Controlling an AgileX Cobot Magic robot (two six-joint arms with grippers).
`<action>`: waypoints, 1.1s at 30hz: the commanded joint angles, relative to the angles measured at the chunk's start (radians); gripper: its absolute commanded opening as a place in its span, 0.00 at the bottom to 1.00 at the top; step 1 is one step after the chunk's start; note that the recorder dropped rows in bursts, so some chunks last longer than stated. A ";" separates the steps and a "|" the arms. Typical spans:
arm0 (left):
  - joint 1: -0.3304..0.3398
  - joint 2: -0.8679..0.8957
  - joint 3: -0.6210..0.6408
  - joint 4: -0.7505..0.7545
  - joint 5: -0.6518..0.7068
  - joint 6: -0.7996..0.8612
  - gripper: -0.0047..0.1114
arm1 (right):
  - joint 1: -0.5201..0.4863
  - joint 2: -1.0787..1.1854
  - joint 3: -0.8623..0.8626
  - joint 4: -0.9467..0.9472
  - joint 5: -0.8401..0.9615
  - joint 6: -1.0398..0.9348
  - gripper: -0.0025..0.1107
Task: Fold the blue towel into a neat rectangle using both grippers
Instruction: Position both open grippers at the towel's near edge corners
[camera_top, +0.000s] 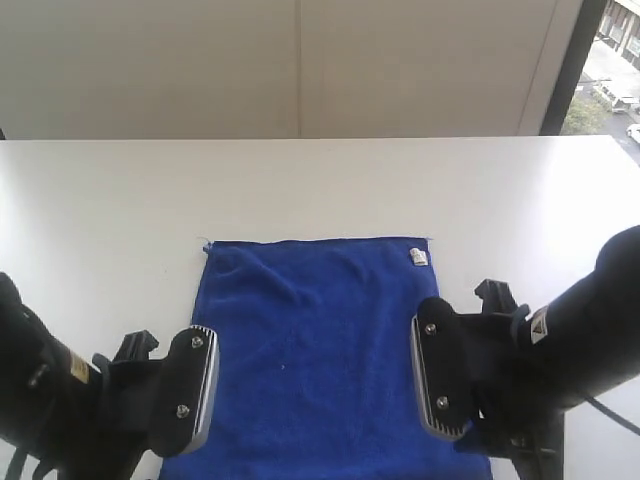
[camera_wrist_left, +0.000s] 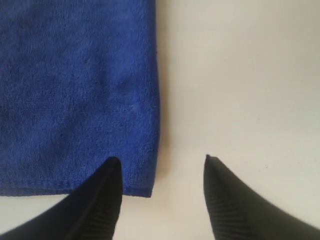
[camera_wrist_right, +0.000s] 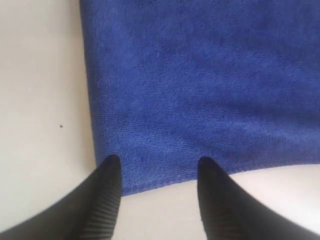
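Both grippers hang open over the near corners of the flat blue towel.

The towel lies spread on the white table, and its long axis appears to run from near to far, with the white tag at the far-right corner. The left gripper has its jaws released and holds nothing. It straddles the towel's near edge at the near-left corner, one finger over cloth and the other over bare table. The right gripper is likewise spread and empty, with both fingers over the near hem just inside the near-right corner, so it looks better set for a pinch. Whether any fingertip touches the cloth cannot be told. The far half of the towel is flat and the table beyond it is bare up to the pale wall, which should leave room to carry the near hem to the far one.
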 joint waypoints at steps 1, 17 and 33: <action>-0.005 0.024 0.032 0.042 -0.051 0.016 0.53 | 0.002 0.023 0.043 0.005 -0.083 -0.042 0.43; -0.005 0.105 0.036 0.068 -0.119 0.016 0.53 | 0.002 0.099 0.064 0.005 -0.131 -0.042 0.43; -0.005 0.105 0.036 0.068 -0.129 0.016 0.53 | 0.018 0.107 0.069 0.031 -0.065 -0.118 0.43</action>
